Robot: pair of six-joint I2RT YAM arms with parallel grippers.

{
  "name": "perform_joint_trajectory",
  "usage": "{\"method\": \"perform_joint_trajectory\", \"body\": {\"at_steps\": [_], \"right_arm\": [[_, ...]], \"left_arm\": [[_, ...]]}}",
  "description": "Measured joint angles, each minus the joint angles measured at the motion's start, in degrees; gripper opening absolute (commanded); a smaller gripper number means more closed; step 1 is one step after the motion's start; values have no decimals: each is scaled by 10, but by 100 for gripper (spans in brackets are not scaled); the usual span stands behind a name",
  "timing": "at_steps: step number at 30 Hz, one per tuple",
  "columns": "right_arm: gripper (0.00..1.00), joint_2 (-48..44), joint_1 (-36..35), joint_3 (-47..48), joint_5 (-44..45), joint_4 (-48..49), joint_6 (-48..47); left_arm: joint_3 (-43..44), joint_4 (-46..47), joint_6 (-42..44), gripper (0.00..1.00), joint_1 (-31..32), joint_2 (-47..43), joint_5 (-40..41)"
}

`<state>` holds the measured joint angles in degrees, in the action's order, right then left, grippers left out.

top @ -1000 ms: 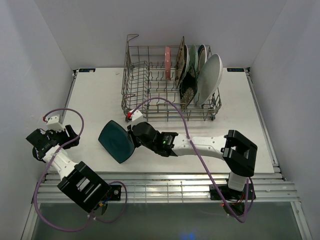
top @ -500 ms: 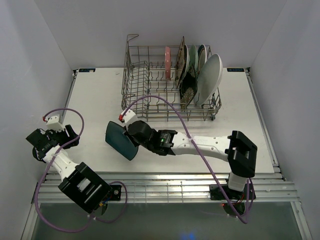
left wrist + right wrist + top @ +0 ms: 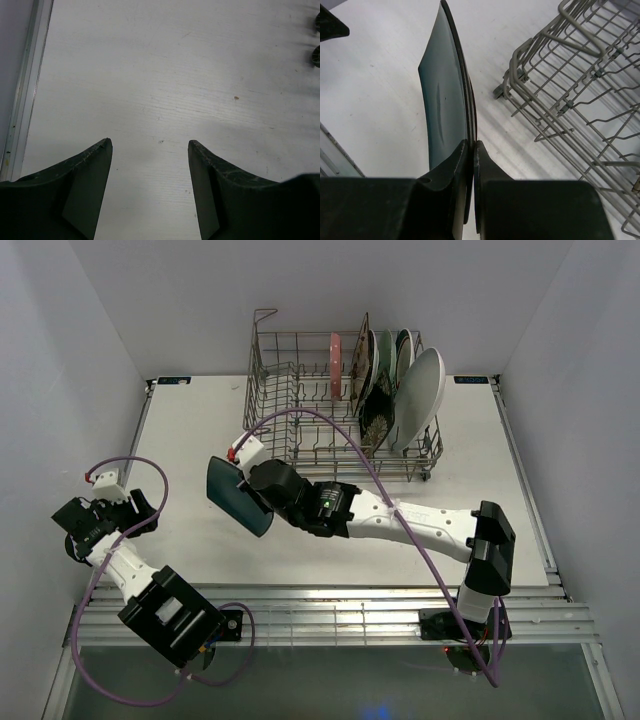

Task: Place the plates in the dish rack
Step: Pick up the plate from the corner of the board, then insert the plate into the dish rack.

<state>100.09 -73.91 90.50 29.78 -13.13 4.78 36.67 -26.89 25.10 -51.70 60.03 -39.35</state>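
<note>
Gripping the dark teal plate (image 3: 236,498) by its rim, the right gripper (image 3: 257,502) holds it tilted on edge over the white table (image 3: 190,430), near the near-left corner of the dish rack (image 3: 268,430) but apart from it. The overhead camera gives the layout: the right arm reaches across from the near right, and the grey wire rack stands at the far side. Its right end is already loaded with upright plates, among them a pink plate (image 3: 336,362), a black floral square (image 3: 377,422) and a large white oval plate (image 3: 424,395) leaning at the far right. That view does not show how the fingers meet the dish. The right wrist camera does: the right gripper (image 3: 472,146) is clenched on the dark teal plate (image 3: 445,102), which is seen almost edge-on with its glossy face turned left. The wire corner of the dish rack (image 3: 555,95) rises just to its right. Whether the plate's lower edge touches the table cannot be told from either view. At the table's left edge the left gripper (image 3: 143,512) is seen overhead, open and empty. Its own wrist camera shows the left gripper (image 3: 150,144) released, its dark fingers (image 3: 85,180) spread wide above the scuffed table (image 3: 165,75).
</note>
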Motion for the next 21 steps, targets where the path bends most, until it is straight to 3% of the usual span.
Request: {"method": "perform_joint_trajectory", "body": {"at_steps": [11,21], "right_arm": [[8,-36,0,73,61,-40,-38],[8,-54,1,133,181,0,-106]], "left_arm": [[0,0,-7,73,0,0,0],[0,0,-12,73,0,0,0]]}}
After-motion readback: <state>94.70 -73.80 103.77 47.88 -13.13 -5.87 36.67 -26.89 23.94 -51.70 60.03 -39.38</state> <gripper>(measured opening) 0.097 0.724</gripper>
